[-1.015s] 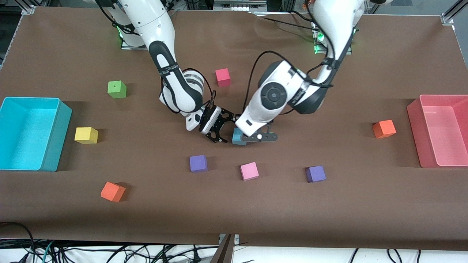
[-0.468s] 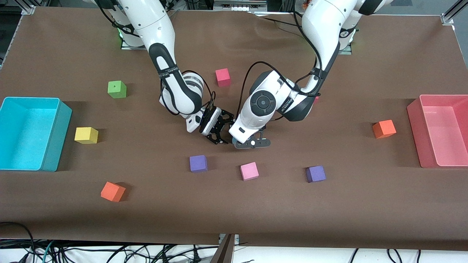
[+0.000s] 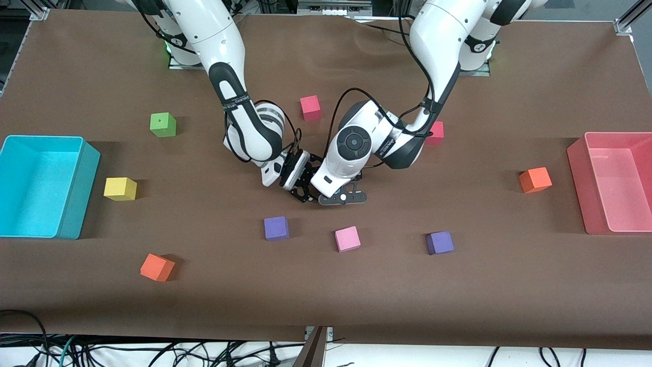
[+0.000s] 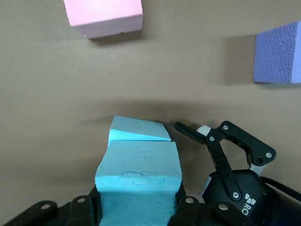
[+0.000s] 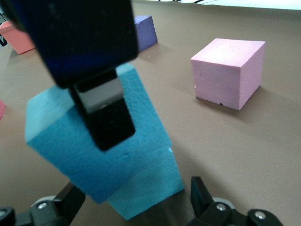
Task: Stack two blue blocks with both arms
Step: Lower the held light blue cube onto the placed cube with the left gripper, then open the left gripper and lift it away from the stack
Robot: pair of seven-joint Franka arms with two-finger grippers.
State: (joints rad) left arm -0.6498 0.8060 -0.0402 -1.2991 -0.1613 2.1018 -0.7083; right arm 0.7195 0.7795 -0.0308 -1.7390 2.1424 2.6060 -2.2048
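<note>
Left hand [image 3: 342,198] clamps one light sky-blue foam cube [image 4: 139,173] tilted over the second sky-blue cube [image 4: 137,130] on the brown bench [image 3: 458,285], right hand [image 3: 303,189] beside, fingers spread.

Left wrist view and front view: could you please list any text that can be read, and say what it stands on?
"RO": white letters beside a small logo on the body of the right gripper, read in the left wrist view; anything after them runs out of the picture.
White lettering on the right arm's black band: too small to read.
White lettering on the left arm's black band: too small to read.
No other text shows.
</note>
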